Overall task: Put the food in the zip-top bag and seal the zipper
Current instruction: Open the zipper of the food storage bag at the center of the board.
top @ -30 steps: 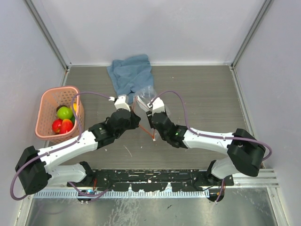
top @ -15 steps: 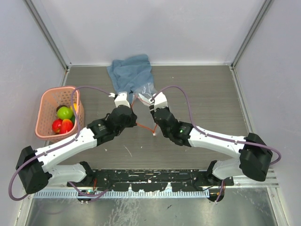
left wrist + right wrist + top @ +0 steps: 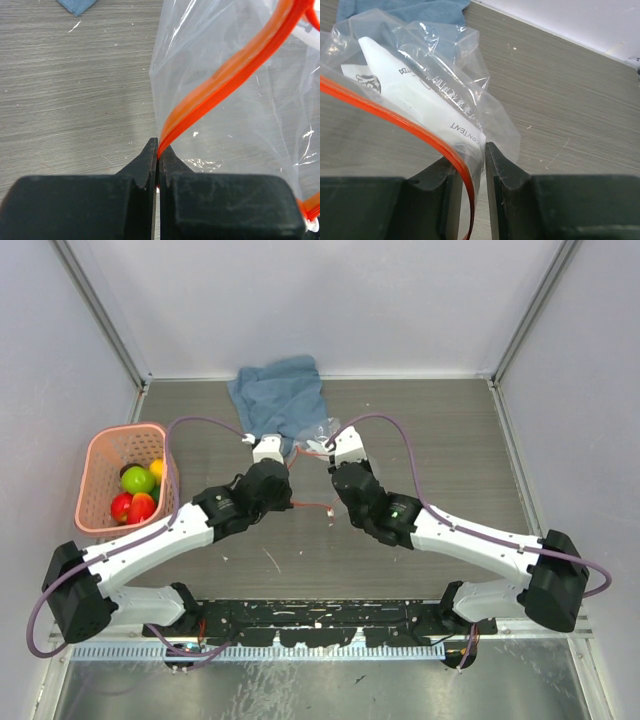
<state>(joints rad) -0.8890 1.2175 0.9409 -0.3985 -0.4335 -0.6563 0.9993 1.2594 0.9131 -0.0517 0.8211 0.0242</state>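
Observation:
The zip-top bag (image 3: 316,432) lies crumpled by the blue cloth, lifted between both arms. My left gripper (image 3: 268,451) is shut on the zipper (image 3: 235,70), the orange strip pinched at its tips (image 3: 158,149), with the clear bag (image 3: 240,130) hanging to the right. My right gripper (image 3: 470,159) stands part open, with the bag's (image 3: 420,85) edge and the zipper (image 3: 395,116) lying between its fingers against the left one. A loop of zipper (image 3: 312,506) sags between the arms. The food (image 3: 137,480) sits in the pink basket, red, green and yellow pieces.
The pink lattice basket (image 3: 98,452) stands at the left edge of the table. A blue cloth (image 3: 278,395) lies bunched at the back centre, partly under the bag, and shows in both wrist views (image 3: 405,7) (image 3: 77,5). Grey walls close in at the back, left and right.
The right gripper moved up and toward the back of the table with the bag. The right gripper's jaws have narrowed around the bag's edge. The left stayed shut on the zipper.

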